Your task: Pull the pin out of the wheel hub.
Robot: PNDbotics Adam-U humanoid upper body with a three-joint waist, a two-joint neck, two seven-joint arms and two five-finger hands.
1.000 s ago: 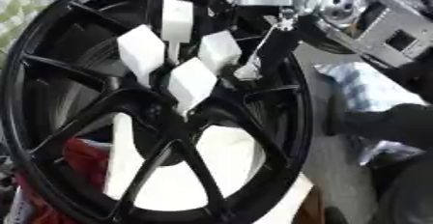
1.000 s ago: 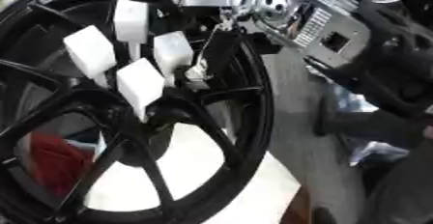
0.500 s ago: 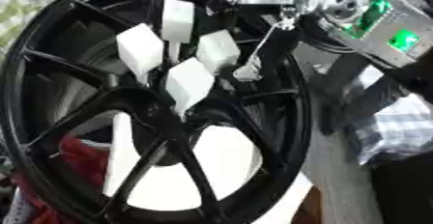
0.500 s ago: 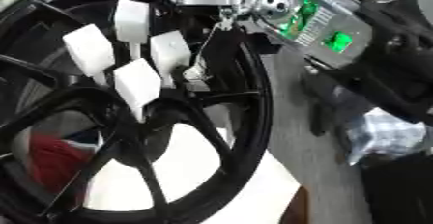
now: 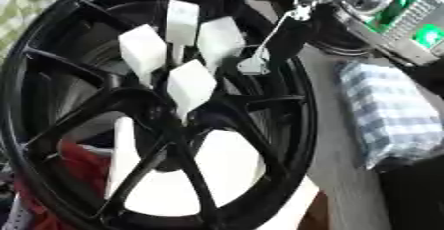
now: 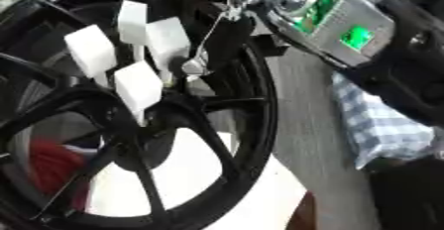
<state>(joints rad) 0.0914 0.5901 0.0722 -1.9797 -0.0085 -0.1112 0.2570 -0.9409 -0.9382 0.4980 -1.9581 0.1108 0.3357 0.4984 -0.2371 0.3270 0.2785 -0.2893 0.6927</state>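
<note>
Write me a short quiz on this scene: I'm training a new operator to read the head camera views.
1. True or false: the wheel is silver.
2. What lies on the grey surface to the right of the wheel? A) a checked cloth B) a yellow box C) a second wheel
3. Fill in: the lights on the robot arm that comes in from the upper right glow ____.

Key: 1 false, the wheel is black. 2 A. 3 green.
</note>
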